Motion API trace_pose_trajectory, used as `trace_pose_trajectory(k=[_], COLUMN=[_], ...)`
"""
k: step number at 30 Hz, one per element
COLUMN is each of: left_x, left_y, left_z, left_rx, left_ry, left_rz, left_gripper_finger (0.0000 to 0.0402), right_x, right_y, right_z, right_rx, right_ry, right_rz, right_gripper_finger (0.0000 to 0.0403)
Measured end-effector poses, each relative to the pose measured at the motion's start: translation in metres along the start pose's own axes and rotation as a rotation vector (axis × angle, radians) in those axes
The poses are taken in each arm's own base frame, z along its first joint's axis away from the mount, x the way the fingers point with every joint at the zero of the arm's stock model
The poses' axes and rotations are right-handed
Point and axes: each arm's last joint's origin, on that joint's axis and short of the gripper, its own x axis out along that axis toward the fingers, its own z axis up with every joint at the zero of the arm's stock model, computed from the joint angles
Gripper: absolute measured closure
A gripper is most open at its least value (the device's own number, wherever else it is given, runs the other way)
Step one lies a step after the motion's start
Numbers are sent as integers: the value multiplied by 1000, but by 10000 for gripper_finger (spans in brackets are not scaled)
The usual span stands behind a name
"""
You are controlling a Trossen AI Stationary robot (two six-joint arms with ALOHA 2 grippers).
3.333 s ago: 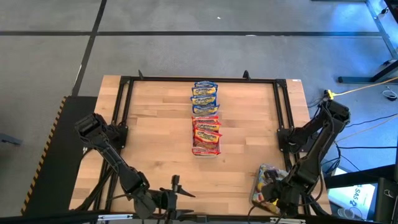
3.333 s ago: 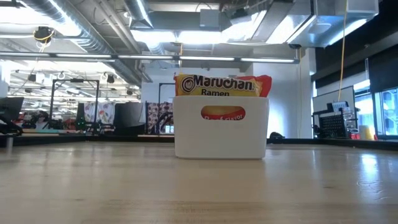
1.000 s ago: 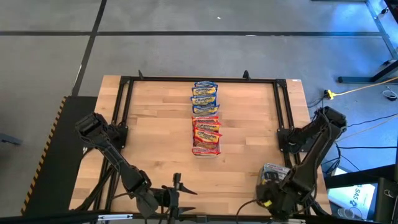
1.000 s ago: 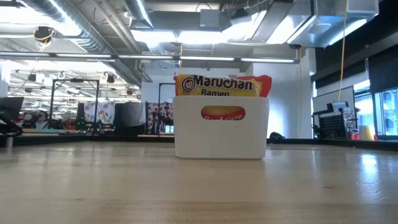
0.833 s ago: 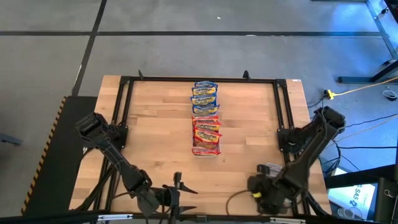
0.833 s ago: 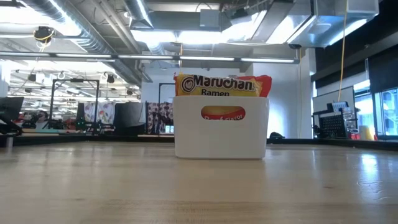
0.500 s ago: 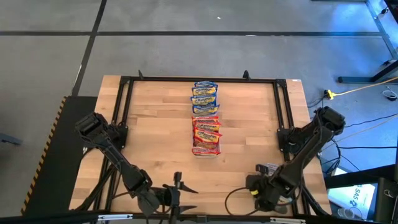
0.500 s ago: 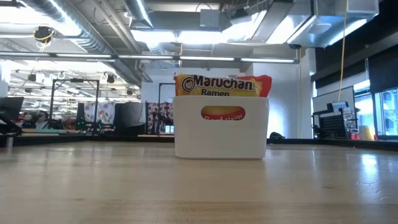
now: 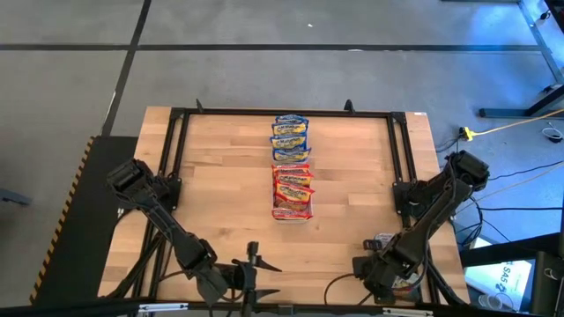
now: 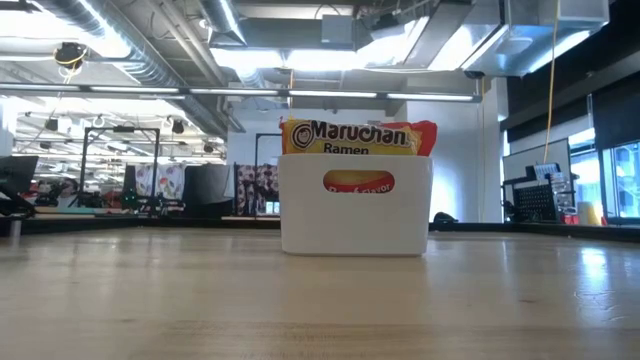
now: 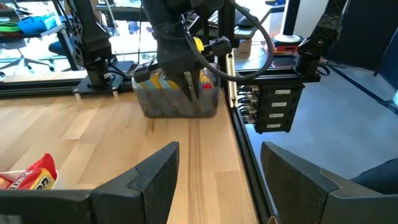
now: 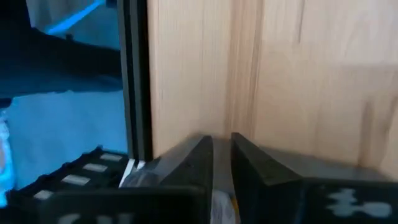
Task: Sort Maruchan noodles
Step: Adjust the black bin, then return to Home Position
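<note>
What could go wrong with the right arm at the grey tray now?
The right tool is shut low at the dark grey tray, beside the table's edge rail: lifting could drag or tip it. Its fingers look almost together, so it may hold nothing. The left tool waits open.

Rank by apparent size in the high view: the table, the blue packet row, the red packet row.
1. Table, by far the largest.
2-3. Red packet row and blue packet row: they look about alike; the red one is perhaps slightly larger, so I do not rank them.
</note>
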Motion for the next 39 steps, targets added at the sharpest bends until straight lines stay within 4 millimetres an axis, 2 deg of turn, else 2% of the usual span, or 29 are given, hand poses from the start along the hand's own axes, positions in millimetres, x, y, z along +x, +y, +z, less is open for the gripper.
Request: trace_pose_trajectory(k=[5, 10, 13, 18, 21, 24, 30, 34, 39], left_x=[2, 6, 1, -9, -15, -24, -50, -71, -94], left_y=[3, 17, 31, 62, 84, 110, 167, 199, 230], left_z=[2, 10, 22, 34, 35, 27, -1, -22, -43], left_rx=[-69, -93, -79, -1, 1, -11, -92, -149, -202], left_ry=[-25, -10, 20, 131, 162, 184, 138, 39, -45], left_rz=[42, 48, 52, 106, 126, 130, 175, 173, 183], left_gripper_finger=[180, 192, 213, 273, 309, 339, 384, 399, 397], right_x=[-13, -36, -50, -75, -80, -82, -81, -83, -89], right_y=[9, 11, 9, 1, -17, -41, -100, -135, -165], right_z=[11, 12, 11, 5, 2, -2, -6, -11, -20], right_rx=[-73, -143, -190, -258, -258, -249, -223, -198, -187], right_ry=[-128, -234, -314, -478, -545, -628, -819, -932, -1041], right_rz=[-4, -10, -30, -72, -58, -28, 93, 105, 114], right_gripper_finger=[371, 371, 371, 371, 371, 371, 371, 371, 371])
